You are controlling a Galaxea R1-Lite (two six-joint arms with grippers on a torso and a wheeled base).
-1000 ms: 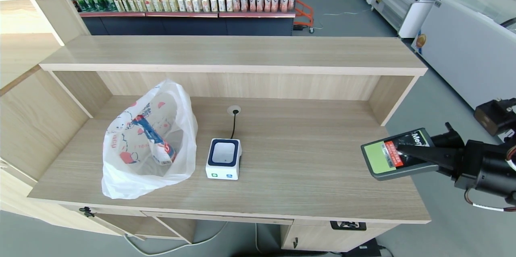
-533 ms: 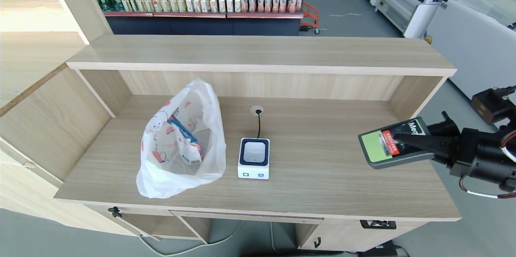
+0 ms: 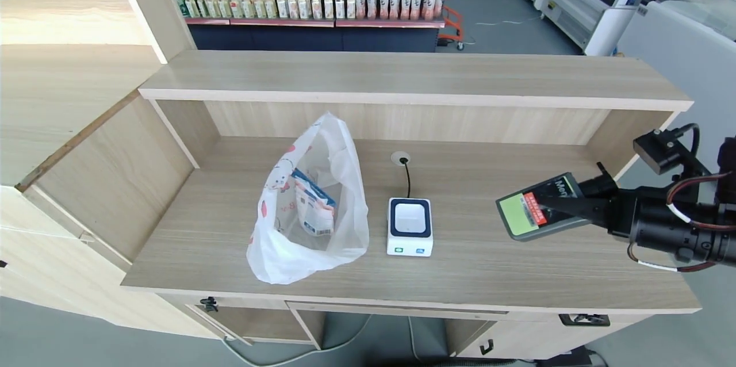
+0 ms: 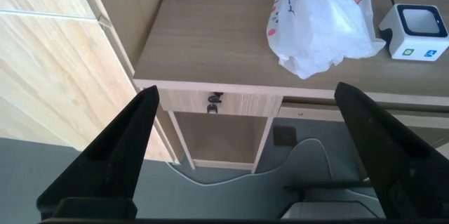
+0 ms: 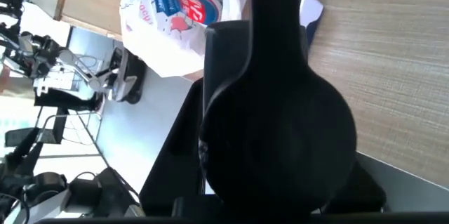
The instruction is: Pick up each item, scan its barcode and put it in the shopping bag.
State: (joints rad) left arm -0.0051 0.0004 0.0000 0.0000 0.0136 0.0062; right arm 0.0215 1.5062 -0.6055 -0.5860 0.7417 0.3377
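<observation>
Head above counter (image 3: pixel 489 263); both wrists toward bag (image 3: pixel 287 255).

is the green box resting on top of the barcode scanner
No, the right gripper holds the green box above the counter, off to the right of the barcode scanner and apart from it.

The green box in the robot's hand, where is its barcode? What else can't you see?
Barcode: the green box shows its top face in the head view; the right gripper covers part of its label and the underside faces away.
Right wrist view: the gripper's dark body hides the box and most of the scanner.
Blue packet: the shopping bag veils its lower part in the head view.
</observation>
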